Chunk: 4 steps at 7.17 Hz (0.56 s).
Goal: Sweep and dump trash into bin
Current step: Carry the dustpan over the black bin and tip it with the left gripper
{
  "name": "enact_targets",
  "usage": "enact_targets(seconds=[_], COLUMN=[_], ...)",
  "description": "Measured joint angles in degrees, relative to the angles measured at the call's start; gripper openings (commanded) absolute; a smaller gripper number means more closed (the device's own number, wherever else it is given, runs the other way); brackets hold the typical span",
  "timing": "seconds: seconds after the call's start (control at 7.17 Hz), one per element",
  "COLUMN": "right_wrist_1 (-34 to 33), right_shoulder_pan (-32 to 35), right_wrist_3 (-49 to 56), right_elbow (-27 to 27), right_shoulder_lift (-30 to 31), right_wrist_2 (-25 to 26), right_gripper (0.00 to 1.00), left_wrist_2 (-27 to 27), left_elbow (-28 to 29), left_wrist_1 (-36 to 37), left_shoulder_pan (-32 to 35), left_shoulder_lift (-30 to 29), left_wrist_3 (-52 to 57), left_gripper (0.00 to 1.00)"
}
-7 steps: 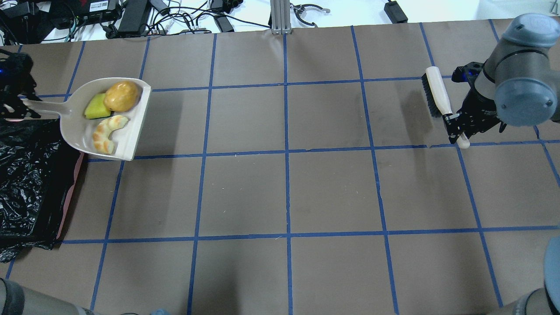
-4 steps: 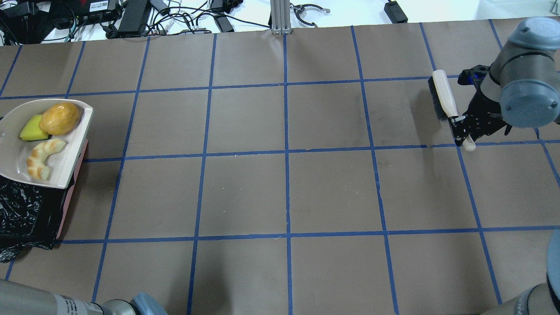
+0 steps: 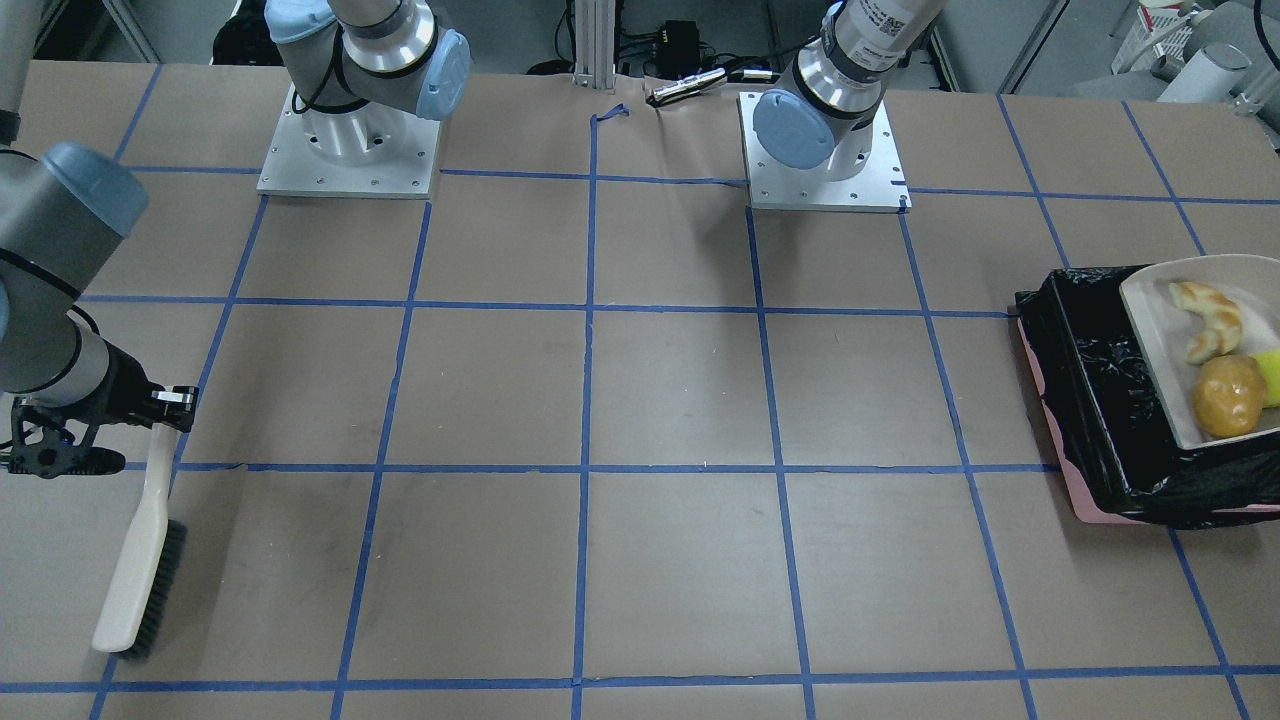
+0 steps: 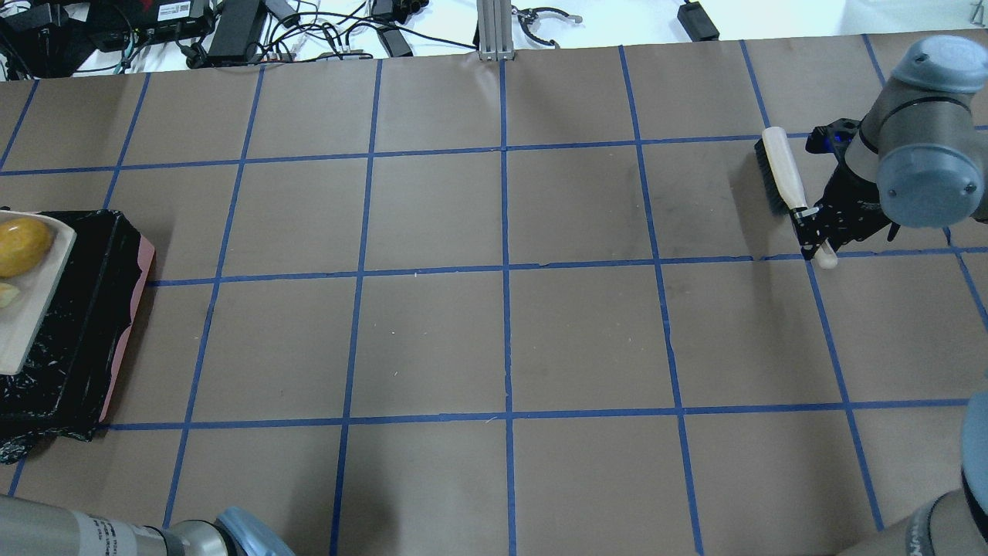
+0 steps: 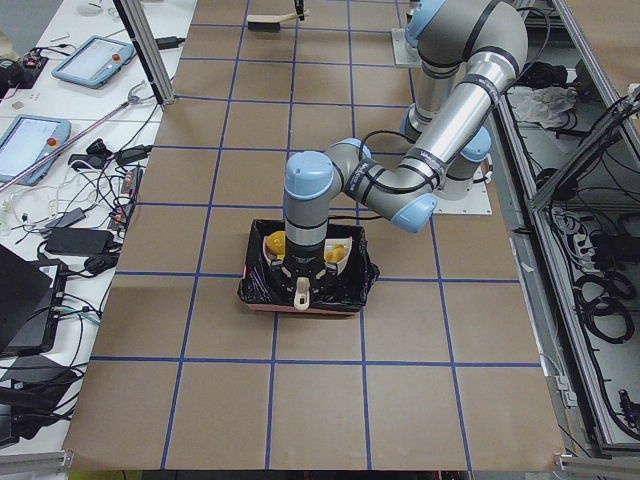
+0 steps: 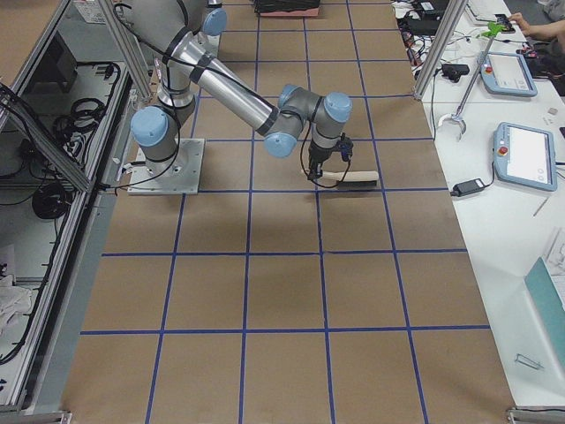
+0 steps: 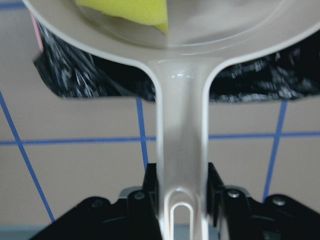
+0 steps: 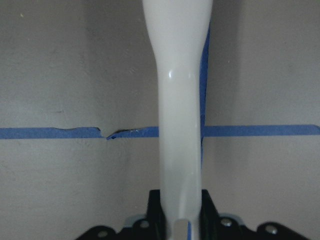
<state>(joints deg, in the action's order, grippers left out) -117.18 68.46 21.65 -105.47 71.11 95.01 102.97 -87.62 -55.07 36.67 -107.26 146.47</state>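
The left hand [image 7: 181, 186] is clamped on the flat handle of the dustpan [image 3: 1160, 340], a stiff, smooth beige scoop held over the bin [image 3: 1085, 400], crinkly black-lined, at the tabletop's [image 3: 640, 400] left end. In it lies the trash [image 4: 23, 247]: curved croissant piece [image 3: 1210, 320], glossy rounded lump [image 3: 1228, 395], soft yellow sponge wedge [image 7: 130, 10], all probably light and ready to slide on a tilt. Far right, the right hand [image 8: 181, 212] grips the brush [image 3: 140, 560] by its handle.

No text is legible; the left arm's label [image 3: 886, 14] is too small.
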Motion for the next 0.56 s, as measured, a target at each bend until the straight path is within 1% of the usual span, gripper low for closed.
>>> enact_targets(seconds=[0.28, 0.42, 0.56], right_wrist_1=[-0.22, -0.23, -0.26], right_shoulder_pan=[0.00, 0.00, 0.00], right_wrist_3=[-0.14, -0.23, -0.32], right_elbow=[0.00, 0.00, 0.00], right_shoulder_lift=[-0.25, -0.30, -0.33], right_wrist_2=[0.02, 0.06, 0.08], right_gripper=[0.01, 0.14, 0.24], left_wrist_2=[4.70, 8.47, 12.74], left_elbow=[-0.62, -0.76, -0.92], left_wrist_1=[4.98, 7.35, 9.16], left_shoulder_pan=[0.64, 2.09, 4.37], left_shoulder_lift=[-0.17, -0.02, 0.18], left_wrist_3=[-0.06, -0.15, -0.42], left_gripper=[0.00, 0.00, 0.00])
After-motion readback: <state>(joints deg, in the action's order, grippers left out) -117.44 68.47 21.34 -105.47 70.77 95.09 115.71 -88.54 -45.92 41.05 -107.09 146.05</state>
